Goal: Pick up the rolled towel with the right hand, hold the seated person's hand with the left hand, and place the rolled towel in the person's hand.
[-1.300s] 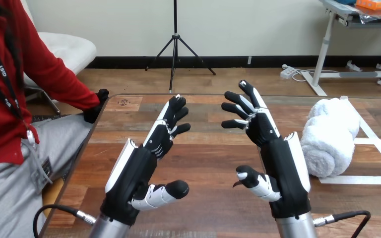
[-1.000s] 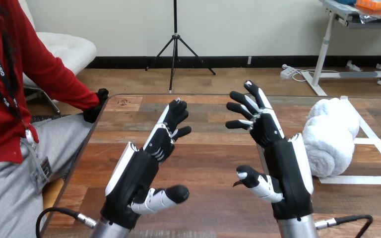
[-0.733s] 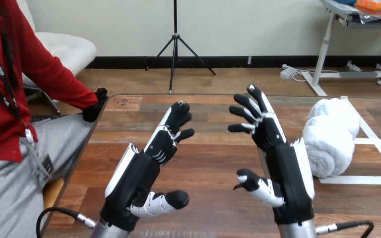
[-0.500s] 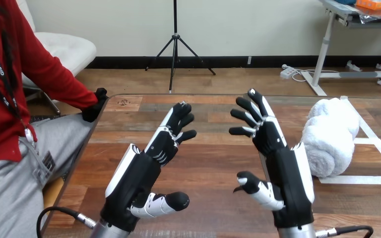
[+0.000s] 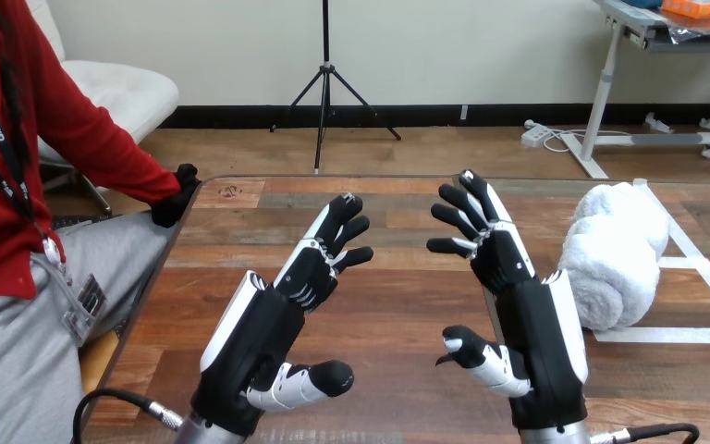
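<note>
A white rolled towel (image 5: 613, 252) lies on the wooden table (image 5: 397, 305) at the right, inside a white-taped square. My right hand (image 5: 527, 314) hovers just left of it, fingers spread and open, apart from the towel. Over the table's middle-left my left hand (image 5: 268, 328) is raised, open as well, fingers pointing away from me. The person's hand (image 5: 176, 199), in a black glove at the end of a red sleeve, rests by the table's far left corner, well apart from both my hands.
White tape lines (image 5: 693, 277) mark a square around the towel at the right. The person sits close along the table's left edge (image 5: 148, 287). Bare wood lies between my hands and beyond them.
Both hands have drifted slightly right and back toward me. The left hand's fingers have stayed spread. The towel and the person's hand have stayed put.
</note>
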Robot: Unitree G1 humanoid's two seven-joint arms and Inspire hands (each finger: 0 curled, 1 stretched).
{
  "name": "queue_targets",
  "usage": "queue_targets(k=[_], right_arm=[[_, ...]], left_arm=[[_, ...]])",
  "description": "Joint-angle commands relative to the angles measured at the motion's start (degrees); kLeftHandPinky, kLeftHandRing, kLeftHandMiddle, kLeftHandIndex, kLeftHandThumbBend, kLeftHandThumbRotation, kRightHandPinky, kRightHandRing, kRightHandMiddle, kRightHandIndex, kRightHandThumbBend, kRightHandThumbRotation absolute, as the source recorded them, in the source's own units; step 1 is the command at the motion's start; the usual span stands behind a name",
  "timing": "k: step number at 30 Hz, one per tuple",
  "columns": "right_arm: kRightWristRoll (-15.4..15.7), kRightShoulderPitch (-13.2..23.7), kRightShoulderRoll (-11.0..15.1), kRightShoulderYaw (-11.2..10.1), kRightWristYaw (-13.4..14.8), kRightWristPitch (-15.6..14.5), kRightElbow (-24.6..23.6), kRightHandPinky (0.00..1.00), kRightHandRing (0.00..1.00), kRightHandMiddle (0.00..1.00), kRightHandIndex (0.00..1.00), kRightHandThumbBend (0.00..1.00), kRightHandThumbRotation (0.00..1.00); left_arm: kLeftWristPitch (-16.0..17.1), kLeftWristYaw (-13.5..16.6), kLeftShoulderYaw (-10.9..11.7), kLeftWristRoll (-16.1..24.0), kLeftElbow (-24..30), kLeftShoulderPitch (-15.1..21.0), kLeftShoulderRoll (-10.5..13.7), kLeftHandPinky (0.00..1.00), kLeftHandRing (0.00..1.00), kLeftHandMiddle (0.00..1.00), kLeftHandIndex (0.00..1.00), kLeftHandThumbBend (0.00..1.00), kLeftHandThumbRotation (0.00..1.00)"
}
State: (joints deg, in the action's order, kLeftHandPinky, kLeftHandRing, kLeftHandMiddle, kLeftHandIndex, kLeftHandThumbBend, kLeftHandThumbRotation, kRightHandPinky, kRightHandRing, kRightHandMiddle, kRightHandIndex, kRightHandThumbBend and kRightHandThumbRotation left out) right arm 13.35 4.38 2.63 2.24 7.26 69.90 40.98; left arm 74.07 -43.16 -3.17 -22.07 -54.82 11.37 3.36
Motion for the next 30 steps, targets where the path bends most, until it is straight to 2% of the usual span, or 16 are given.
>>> queue_targets(k=[1,9,12,18,27,30], right_arm=[[-0.4,1.5,0.0,-0.2,-0.1,-0.1,-2.7,0.72,0.85,0.89,0.94,1.00,0.83],[-0.9,1.2,0.0,0.0,-0.5,-0.7,-3.1,0.72,0.85,0.89,0.94,1.00,0.82],[-1.2,1.4,0.0,0.0,-0.7,-0.6,-3.0,0.73,0.85,0.89,0.95,1.00,0.82],[-0.7,1.0,-0.2,-0.3,-0.4,-1.8,-4.1,0.73,0.85,0.88,0.94,1.00,0.83],[2.4,1.0,0.0,-1.7,1.4,-3.1,-6.1,0.71,0.83,0.88,0.94,1.00,0.85],[2.8,1.0,0.8,-1.7,1.2,-3.9,-7.0,0.71,0.82,0.89,0.94,1.00,0.86]], left_arm=[[0.0,0.2,1.1,-0.2,2.6,1.4,-0.2,0.88,0.97,1.00,0.99,1.00,0.74],[-0.6,0.3,1.1,-0.1,2.7,1.5,-0.5,0.88,0.97,1.00,0.99,1.00,0.73],[-1.3,-0.5,0.9,-0.9,3.1,1.5,-0.8,0.88,0.98,1.00,0.99,1.00,0.72],[-0.9,0.0,1.1,-0.2,3.2,1.6,-1.0,0.88,0.97,1.00,0.99,1.00,0.72],[-1.9,-0.3,0.9,0.0,3.8,1.8,-0.9,0.88,0.97,1.00,0.99,1.00,0.70],[-1.6,-0.3,0.9,0.1,3.7,2.1,-0.9,0.88,0.97,1.00,1.00,1.00,0.70]])
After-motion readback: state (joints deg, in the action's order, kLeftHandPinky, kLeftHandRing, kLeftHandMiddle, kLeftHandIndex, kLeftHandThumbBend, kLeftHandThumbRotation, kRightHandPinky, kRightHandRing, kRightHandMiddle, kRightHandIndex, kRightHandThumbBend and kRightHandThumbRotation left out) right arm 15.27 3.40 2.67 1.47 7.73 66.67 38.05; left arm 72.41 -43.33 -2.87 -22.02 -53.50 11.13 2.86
